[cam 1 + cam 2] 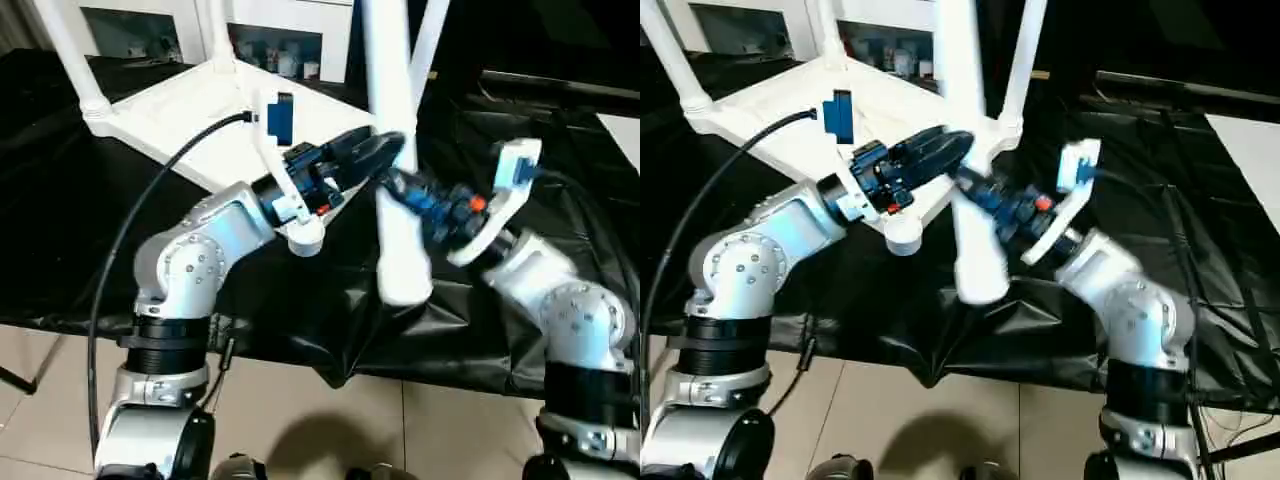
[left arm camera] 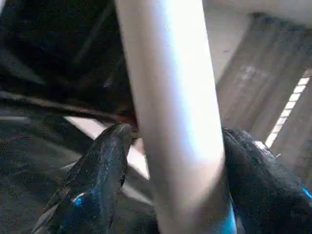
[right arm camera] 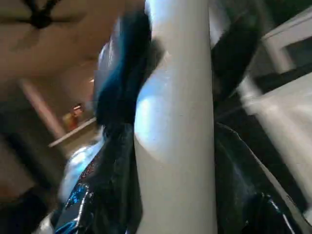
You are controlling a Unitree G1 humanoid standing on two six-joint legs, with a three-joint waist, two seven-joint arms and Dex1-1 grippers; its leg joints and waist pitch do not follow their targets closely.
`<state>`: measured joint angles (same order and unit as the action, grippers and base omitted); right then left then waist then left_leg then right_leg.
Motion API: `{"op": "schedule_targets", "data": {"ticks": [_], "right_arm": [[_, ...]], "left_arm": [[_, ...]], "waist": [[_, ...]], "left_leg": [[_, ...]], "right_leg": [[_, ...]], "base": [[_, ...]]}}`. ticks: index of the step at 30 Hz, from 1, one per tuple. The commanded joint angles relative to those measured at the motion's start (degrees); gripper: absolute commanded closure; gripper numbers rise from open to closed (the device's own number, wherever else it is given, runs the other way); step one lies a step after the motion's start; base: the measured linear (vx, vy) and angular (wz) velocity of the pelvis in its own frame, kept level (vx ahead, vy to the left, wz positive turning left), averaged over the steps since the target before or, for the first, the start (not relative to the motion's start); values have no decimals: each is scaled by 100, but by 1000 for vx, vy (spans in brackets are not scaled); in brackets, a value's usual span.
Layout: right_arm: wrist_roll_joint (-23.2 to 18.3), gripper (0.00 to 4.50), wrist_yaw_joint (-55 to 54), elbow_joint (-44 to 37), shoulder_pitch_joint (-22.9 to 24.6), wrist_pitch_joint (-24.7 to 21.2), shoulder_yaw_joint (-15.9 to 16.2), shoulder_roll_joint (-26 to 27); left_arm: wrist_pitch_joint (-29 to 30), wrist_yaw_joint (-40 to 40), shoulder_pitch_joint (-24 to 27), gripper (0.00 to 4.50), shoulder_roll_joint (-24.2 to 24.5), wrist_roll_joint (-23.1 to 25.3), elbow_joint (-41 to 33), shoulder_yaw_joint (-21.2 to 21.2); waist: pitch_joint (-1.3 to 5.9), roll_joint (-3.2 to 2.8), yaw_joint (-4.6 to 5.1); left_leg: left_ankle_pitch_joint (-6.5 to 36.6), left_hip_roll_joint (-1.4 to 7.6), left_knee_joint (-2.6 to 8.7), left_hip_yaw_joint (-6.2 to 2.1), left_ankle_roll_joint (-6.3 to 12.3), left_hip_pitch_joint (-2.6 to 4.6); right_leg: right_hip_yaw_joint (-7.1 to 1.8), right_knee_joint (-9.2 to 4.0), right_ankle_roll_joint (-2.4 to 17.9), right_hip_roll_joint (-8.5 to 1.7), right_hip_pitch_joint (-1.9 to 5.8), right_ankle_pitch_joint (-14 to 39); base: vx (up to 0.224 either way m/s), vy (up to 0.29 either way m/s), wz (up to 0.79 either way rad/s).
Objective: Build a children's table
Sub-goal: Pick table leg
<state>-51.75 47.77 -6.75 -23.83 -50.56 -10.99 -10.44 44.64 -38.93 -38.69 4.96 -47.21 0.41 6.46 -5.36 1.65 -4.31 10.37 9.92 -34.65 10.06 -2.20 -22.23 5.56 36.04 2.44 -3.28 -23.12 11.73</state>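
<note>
Nearest the camera, the robot's two silver forearms reached up over the front edge of the desk [image 1: 60,200], which was draped in black sheeting. On the left, the left gripper [image 1: 385,150] sat against the loose white leg [image 1: 398,200]; in the left wrist view its black fingers [image 2: 100,175] stood on either side of the tube, one clear of it with a gap showing, so the gripper was partly open and not clamped. Behind it the white tabletop [image 1: 200,110] lay upside down on the desk, with other legs [image 1: 70,50] standing up from its corner sockets and the near corner socket [image 1: 303,238] just beside the left wrist. The loose leg rose steeply in the middle, its flared end [image 1: 403,275] low, just above the black sheeting. To the right, the right gripper [image 1: 392,184] was closed around this leg lower down, its fingers [image 3: 122,73] pressed against both sides of the tube.
</note>
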Motion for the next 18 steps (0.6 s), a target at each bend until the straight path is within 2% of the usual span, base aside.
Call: {"op": "schedule_targets", "data": {"ticks": [1, 2, 3, 6, 9, 11, 13, 15, 18], "right_arm": [[-169, 270, 124, -254, 50, -139, 122, -79], [-166, 270, 121, -270, 77, -156, 157, -79], [-182, 270, 101, -289, 94, -173, 172, -80], [-318, 270, 73, -323, 125, -261, 162, -60], [-434, 270, 42, -340, 157, -308, 147, -46], [-474, 270, 56, -343, 170, -331, 143, -56], [-504, 270, 87, -332, 178, -358, 146, -79], [-505, 270, 104, -323, 176, -377, 150, -105], [-514, 270, 101, -330, 191, -376, 201, -172]], "left_arm": [[296, -212, -24, 94, -18, -394, 18, 122], [489, -350, -28, 94, -25, -740, 7, 228], [633, -426, -28, 94, -32, -982, -12, 306], [1075, -589, -16, 123, -27, -1687, -79, 479], [1439, -825, 50, 141, 135, -2115, -187, 471], [1615, -984, 89, 173, 257, -2181, -224, 425], [1843, -1174, 127, 180, 405, -2254, -257, 363], [1887, -1253, 134, 205, 473, -2214, -271, 312], [1983, -1262, 121, 210, 616, -2132, -296, 215]], "waist": [[460, 12, -37], [456, -12, -59], [457, -8, -71], [453, -15, -98], [462, -19, -108], [465, -26, -107], [468, -27, -106], [470, -31, -109], [470, -33, -115]], "left_leg": [[257, 319, 343, -109, 365, 65], [301, 334, 349, -112, 313, 79], [333, 334, 352, -110, 242, 87], [360, 342, 361, -116, 216, 94], [312, 339, 360, -121, 214, 88], [292, 335, 365, -121, 204, 92], [297, 336, 372, -123, 165, 93], [295, 339, 370, -125, 134, 93], [310, 343, 377, -127, 81, 97]], "right_leg": [[-391, -478, 1006, -566, 405, 659], [-395, -488, 1000, -571, 385, 741], [-393, -479, 1010, -567, 384, 794], [-397, -486, 990, -568, 376, 808], [-398, -477, 982, -566, 386, 716], [-397, -474, 940, -557, 382, 712], [-400, -476, 874, -559, 387, 762], [-402, -470, 865, -564, 388, 753], [-406, -468, 824, -564, 390, 760]], "base": [[0, 0, 0], [0, 0, 0], [0, 0, 0], [0, 0, 0], [0, 0, 0], [0, 0, 0], [0, 0, 0], [0, 0, 0], [0, 0, 0]]}}
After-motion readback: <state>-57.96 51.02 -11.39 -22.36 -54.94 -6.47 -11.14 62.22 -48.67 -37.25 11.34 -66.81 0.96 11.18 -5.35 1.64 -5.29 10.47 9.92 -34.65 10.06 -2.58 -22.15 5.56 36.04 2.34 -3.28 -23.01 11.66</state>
